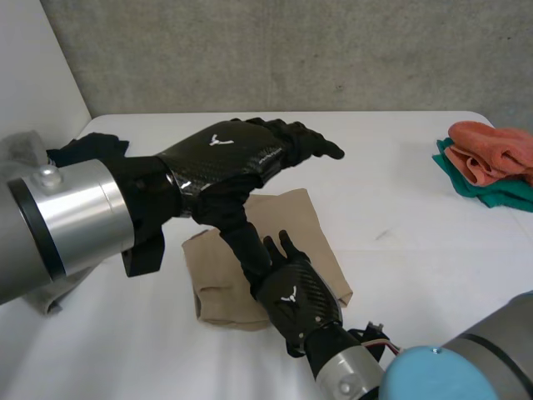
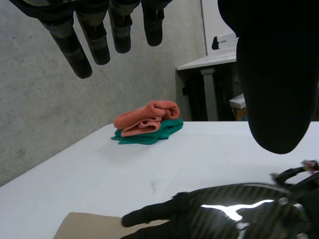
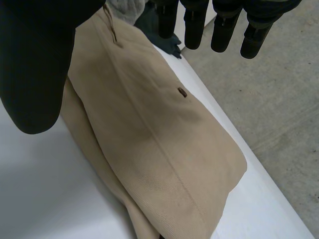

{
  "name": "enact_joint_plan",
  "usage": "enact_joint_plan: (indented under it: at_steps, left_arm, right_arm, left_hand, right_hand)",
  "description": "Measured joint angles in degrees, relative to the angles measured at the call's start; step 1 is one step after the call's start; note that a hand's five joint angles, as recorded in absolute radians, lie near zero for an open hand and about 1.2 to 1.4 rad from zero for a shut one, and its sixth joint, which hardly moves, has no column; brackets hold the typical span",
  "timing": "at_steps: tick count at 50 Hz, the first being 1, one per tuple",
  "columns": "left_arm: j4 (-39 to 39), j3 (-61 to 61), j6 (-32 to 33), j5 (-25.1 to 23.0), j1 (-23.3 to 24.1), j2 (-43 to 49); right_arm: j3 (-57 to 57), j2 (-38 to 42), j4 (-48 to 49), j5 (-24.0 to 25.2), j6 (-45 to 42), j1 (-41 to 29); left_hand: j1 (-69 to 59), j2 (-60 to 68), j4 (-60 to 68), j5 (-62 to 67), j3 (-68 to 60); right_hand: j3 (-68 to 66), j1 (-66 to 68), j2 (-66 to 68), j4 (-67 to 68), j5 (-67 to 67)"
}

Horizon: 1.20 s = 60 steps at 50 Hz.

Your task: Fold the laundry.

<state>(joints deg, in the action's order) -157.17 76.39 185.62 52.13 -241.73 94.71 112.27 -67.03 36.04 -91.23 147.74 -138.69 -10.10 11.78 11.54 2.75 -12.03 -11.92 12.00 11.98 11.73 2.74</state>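
Head view: left hand (image 1: 233, 154), right hand (image 1: 296, 300) spread over beige cloth (image 1: 304, 221); right wrist view: its brown tag (image 3: 182, 92).

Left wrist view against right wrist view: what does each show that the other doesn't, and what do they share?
Left wrist view, not the right: an orange cloth lying on a green cloth on the table, and the right hand below the left hand's straight fingers. Right wrist view, not the left: a dark cloth and a grey cloth beyond the tan cloth, near the right hand's straight fingers. Shared: the tan cloth and the white table.
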Motion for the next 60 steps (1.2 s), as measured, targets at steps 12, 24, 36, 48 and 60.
enact_joint_plan:
  at_steps: [12, 24, 36, 48, 60]
  left_arm:
    - [-4.49, 3.28, 0.76, 5.29, 2.68, 0.4]
    - [-6.61, 4.76, 0.57, 6.13, 2.02, 0.19]
    - [-6.58, 5.07, 0.54, 6.13, 1.25, 0.03]
    - [-6.9, 4.88, 0.44, 6.14, 0.53, -0.41]
    - [-8.07, 3.45, -1.13, 6.4, -0.91, -2.59]
  right_arm:
    - [-7.68, 10.42, 4.67, -0.37, -2.61, 1.48]
    - [-15.64, 16.22, 3.79, -0.51, -2.11, 3.02]
    - [-23.06, 19.07, 0.47, -0.24, -0.3, 3.96]
    - [-31.55, 20.0, -2.07, 0.63, 1.17, 5.24]
    - [-44.09, 15.4, -7.29, 2.39, 5.88, 12.14]
  left_hand:
    - [0.0, 0.0, 0.0, 0.0, 0.0]
    - [0.0, 0.0, 0.0, 0.0, 0.0]
    - [0.0, 0.0, 0.0, 0.0, 0.0]
    - [0.0, 0.0, 0.0, 0.0, 0.0]
    - [0.0, 0.0, 0.0, 0.0, 0.0]
  right_hand:
    - [0.0, 0.0, 0.0, 0.0, 0.0]
    - [0.0, 0.0, 0.0, -0.01, 0.0]
    - [-1.46, 1.35, 1.48, 1.83, 0.95]
    - [-53.97, 44.89, 52.94, 55.94, 48.09]
    - [-53.98, 44.89, 52.94, 56.77, 50.23]
